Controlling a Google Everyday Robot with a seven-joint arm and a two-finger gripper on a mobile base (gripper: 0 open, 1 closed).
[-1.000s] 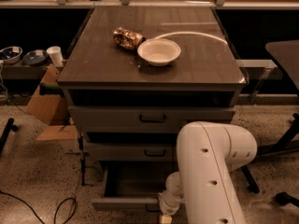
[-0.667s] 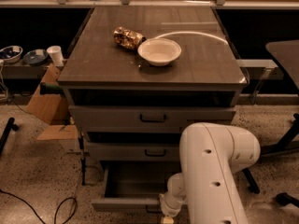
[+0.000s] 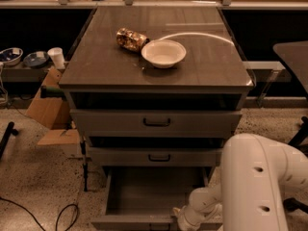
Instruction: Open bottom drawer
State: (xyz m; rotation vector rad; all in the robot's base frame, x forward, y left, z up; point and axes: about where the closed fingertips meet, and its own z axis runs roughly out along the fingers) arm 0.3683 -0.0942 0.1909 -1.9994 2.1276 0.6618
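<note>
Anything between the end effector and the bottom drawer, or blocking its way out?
Nothing visible. The end effector sits right at the front panel of the bottom drawer, at the picture's lower edge. The drawer stands pulled out; what lies ahead of it is out of view.

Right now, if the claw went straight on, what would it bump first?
Probably the front of the bottom drawer; the claw sits right by it at the picture's bottom edge. Depth is unclear.

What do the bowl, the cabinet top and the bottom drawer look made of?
Bowl: likely glazed ceramic or plastic, smooth off-white. Cabinet top: dark laminate, faint sheen. Bottom drawer: grey painted metal or laminate, flat matte panels; unclear which. The pincer is at its open front edge.
</note>
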